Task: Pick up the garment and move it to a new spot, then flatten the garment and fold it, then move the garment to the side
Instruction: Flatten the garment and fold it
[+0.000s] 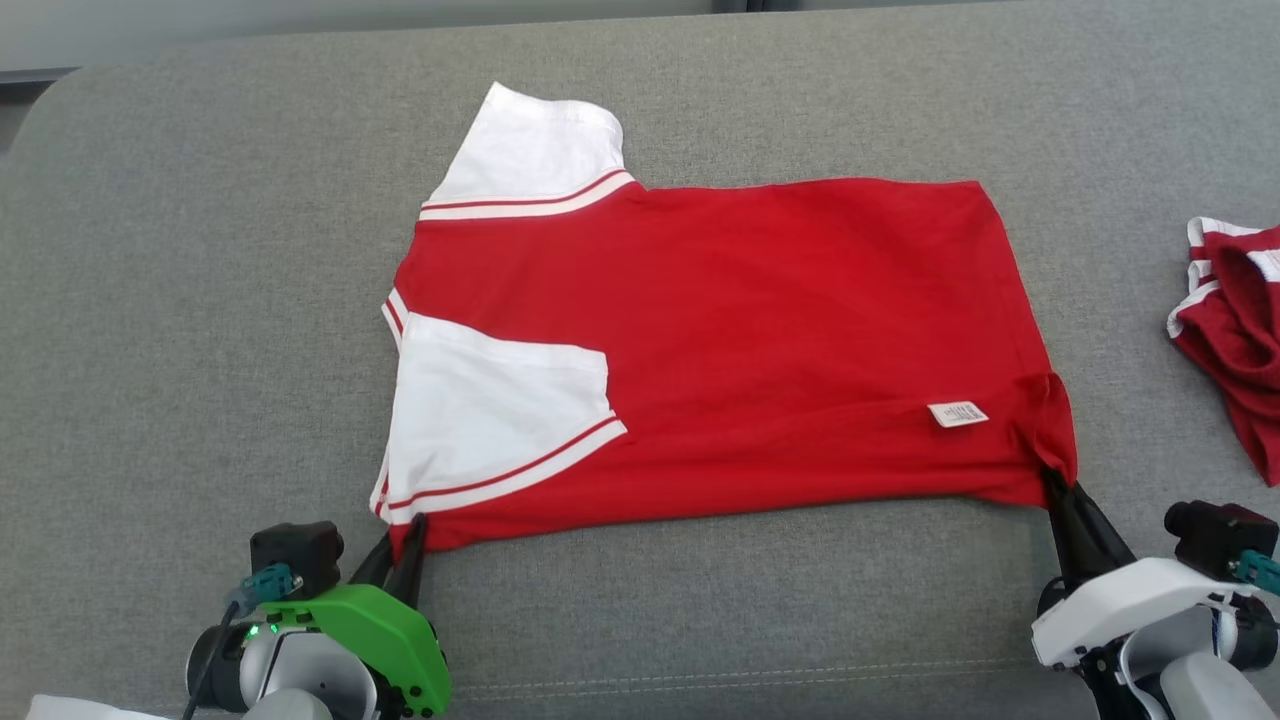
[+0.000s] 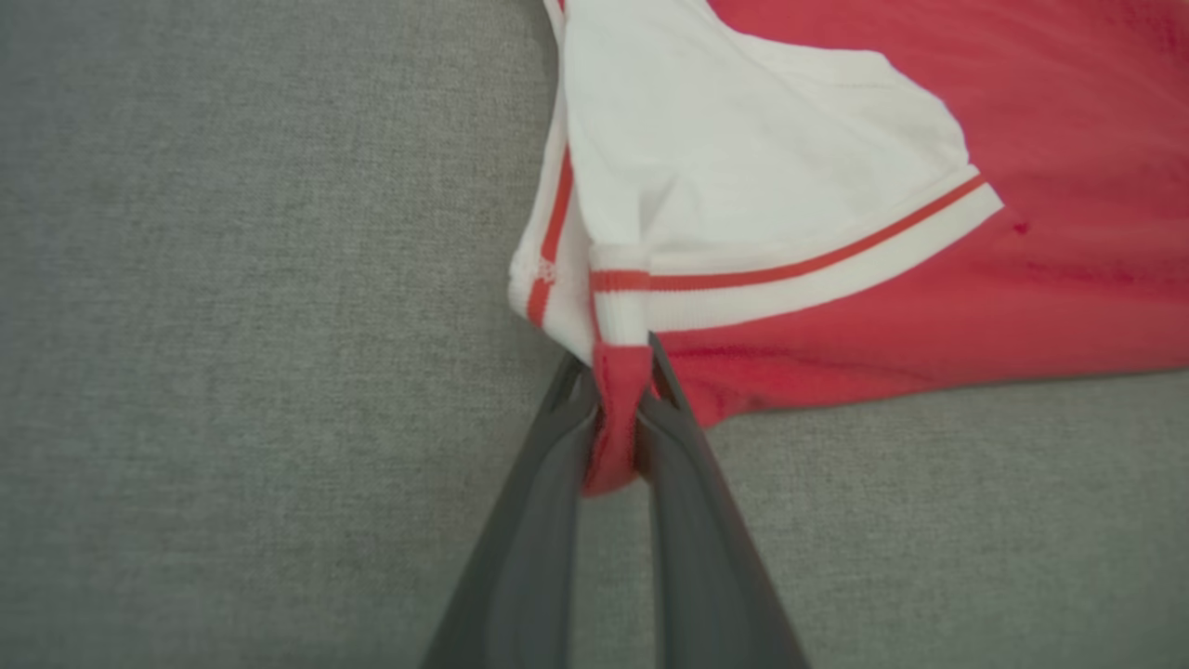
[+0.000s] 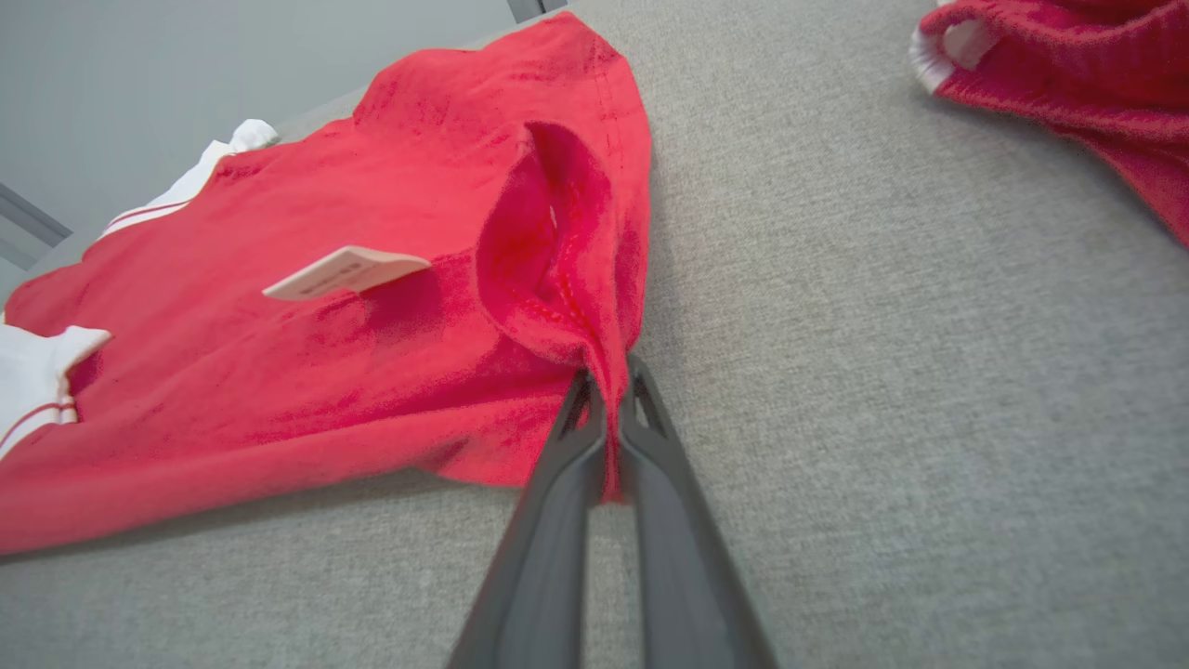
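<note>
The red cotton shirt with white sleeves [image 1: 720,330] lies nearly flat in the middle of the wide grey woven cushion top [image 1: 150,350], with its neck end to the robot's left and its bottom hem to the right; the near white sleeve [image 1: 490,420] is tucked in on top of the red part, and the far white sleeve [image 1: 535,145] sticks out at the back; the left gripper [image 1: 405,545] has its two dark fingers pressed together on the near shoulder corner, with a little red fold squeezed between them; the right gripper [image 1: 1060,495] pinches the near hem corner, which is bunched up into a small pocket; a small white square tag [image 1: 957,413] lies on the red cloth close to that corner; the step looks like pulling the near edge straight, so both grippers should move at the same time, pull gently apart to make the edge straight, and lay it down at the near side before letting go; the bunched corner may slip, so go slowly; a crumpled red and white cloth [image 1: 1235,340] sits well off to the right, and the right arm should not touch it.
</note>
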